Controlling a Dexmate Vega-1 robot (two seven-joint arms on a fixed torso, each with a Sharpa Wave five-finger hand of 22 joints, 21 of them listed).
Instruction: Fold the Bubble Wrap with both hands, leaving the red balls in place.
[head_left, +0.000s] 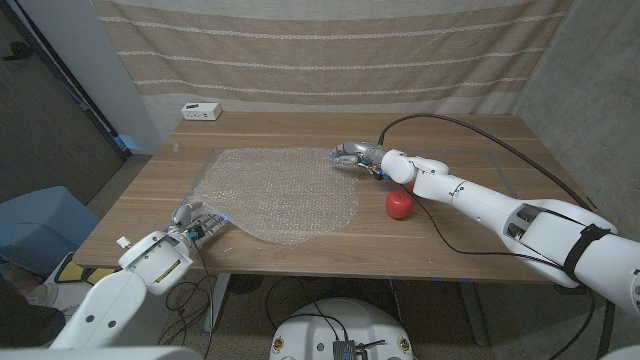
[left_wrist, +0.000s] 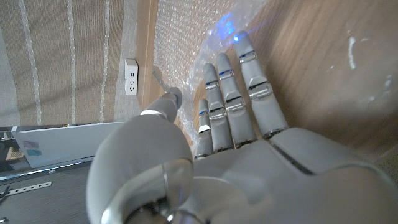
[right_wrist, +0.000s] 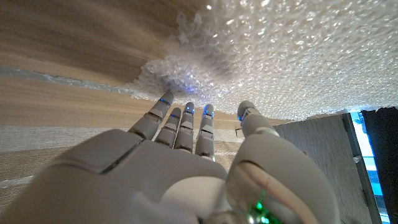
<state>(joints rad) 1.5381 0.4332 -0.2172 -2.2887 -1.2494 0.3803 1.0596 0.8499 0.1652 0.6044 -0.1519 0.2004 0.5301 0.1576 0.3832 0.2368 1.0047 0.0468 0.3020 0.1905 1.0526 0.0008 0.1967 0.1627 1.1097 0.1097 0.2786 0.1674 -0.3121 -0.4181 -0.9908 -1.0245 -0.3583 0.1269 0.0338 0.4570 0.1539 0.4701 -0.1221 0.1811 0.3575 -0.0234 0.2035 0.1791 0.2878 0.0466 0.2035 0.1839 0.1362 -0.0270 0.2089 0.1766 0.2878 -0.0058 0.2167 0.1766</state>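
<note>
Fingers (right_wrist: 186, 121) of my right hand (head_left: 352, 153) reach out nearly straight and slightly apart, their tips at the crumpled far right corner of the clear bubble wrap sheet (head_left: 280, 190); whether they pinch it or only touch it I cannot tell. In the right wrist view that corner is bunched up into a small raised ruffle, lit blue by my fingertip lights.

My left hand (head_left: 197, 222) sits at the sheet's near left edge. In the left wrist view its fingers (left_wrist: 239, 93) lie straight and close together along the wood, tips at the plastic's curled border, thumb held apart to the side; nothing is gripped in it as far as I can see.

Between my hands the wrap lies spread on the wooden surface (head_left: 470, 235), a translucent, roughly rounded sheet covered in small glistening bubbles, its near edge curving and its far left corner more square.

One red ball (head_left: 399, 203) rests on the bare wood just beside the sheet's right edge, under my right forearm. A second red shape peeks out behind my right wrist, mostly hidden.

At the far left corner of the surface stands a small white box (head_left: 201, 111).
</note>
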